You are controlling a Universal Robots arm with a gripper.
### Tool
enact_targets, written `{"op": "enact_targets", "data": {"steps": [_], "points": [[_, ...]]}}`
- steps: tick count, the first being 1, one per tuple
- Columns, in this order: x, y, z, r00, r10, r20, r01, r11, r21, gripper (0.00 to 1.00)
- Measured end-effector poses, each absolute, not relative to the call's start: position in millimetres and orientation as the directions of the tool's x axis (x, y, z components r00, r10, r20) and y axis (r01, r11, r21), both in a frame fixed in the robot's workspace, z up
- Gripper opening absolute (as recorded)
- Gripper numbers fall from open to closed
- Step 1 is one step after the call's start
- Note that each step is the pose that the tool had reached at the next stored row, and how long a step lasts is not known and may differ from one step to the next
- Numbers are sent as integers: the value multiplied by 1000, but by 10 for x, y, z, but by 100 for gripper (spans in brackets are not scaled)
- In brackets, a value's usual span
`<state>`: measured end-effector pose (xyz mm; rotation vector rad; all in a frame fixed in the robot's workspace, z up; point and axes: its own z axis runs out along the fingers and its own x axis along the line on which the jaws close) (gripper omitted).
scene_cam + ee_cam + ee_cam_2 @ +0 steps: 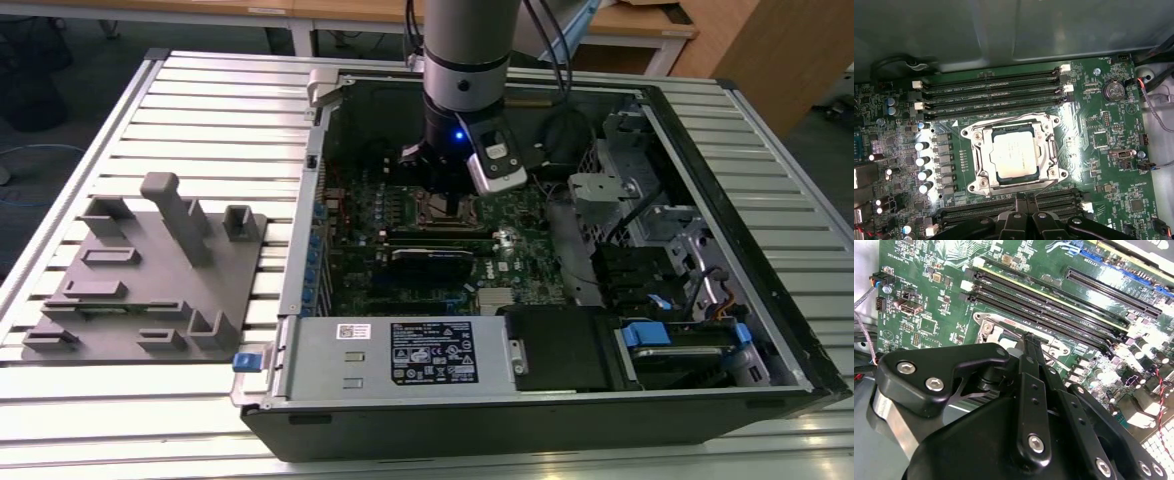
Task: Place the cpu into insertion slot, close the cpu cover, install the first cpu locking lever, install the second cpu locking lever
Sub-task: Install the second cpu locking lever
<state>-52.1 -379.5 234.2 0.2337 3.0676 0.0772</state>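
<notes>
The cpu (1014,155), a square chip with a dull silver top, lies seated in the insertion slot (970,134) on the green motherboard. The silver cpu cover (1041,131) lies flat around it, with the chip's top showing through the cut-out. My gripper (1027,198) is shut with nothing between its fingers. It hovers just off one edge of the socket, over a bank of black memory slots. In the second wrist view the gripper (1029,336) points down at the socket's silver rim (988,326). In the exterior view the gripper (445,186) hangs inside the open case above the insertion slot (447,211).
Black memory slots (994,90) flank the socket on two sides. A row of capacitors (924,160) stands beside it. The white-labelled power supply (400,350) and the drive bays (667,340) fill the case's near side. A grey fixture plate (147,270) sits at the exterior view's left.
</notes>
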Motion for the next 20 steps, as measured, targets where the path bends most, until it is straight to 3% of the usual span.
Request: {"op": "enact_targets", "data": {"steps": [16, 20], "points": [[-576, -3796, 2314, -986, 153, -62, 149, 987, 55, 11], [-577, -3796, 2310, -987, 153, -44, 150, 987, 52, 11]]}}
